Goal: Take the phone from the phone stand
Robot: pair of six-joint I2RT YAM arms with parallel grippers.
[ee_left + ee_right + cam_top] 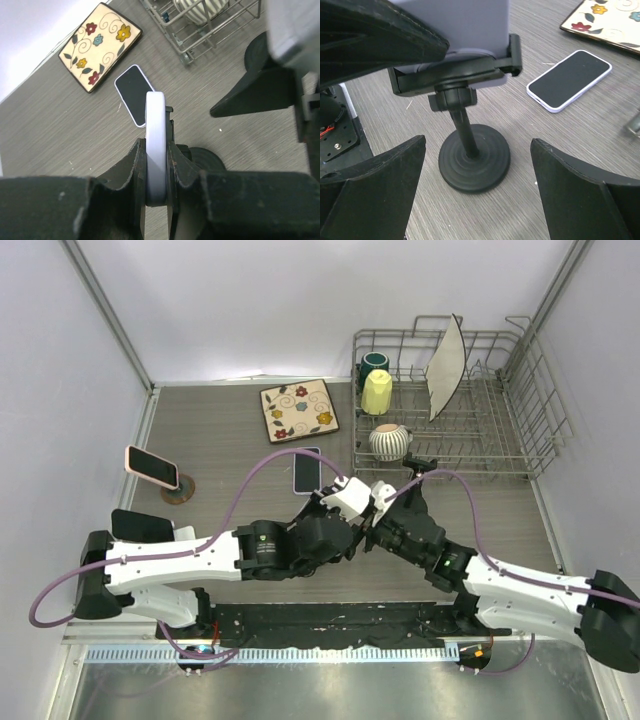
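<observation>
The left fingers point(134, 172) are squeezed shut on the phone point(155, 135), one on each flat face. Its thin pale edge faces the left wrist camera, and its long side seems to run straight out ahead of the fingers. The phone sits in the clamp of the phone stand point(474, 162), up off the counter point(545, 132), near the middle. The right fingers point(375, 195) are wide open, near the stand's upright black pole and not touching it. A second phone point(569, 80) lies flat close by, with its screen up.
</observation>
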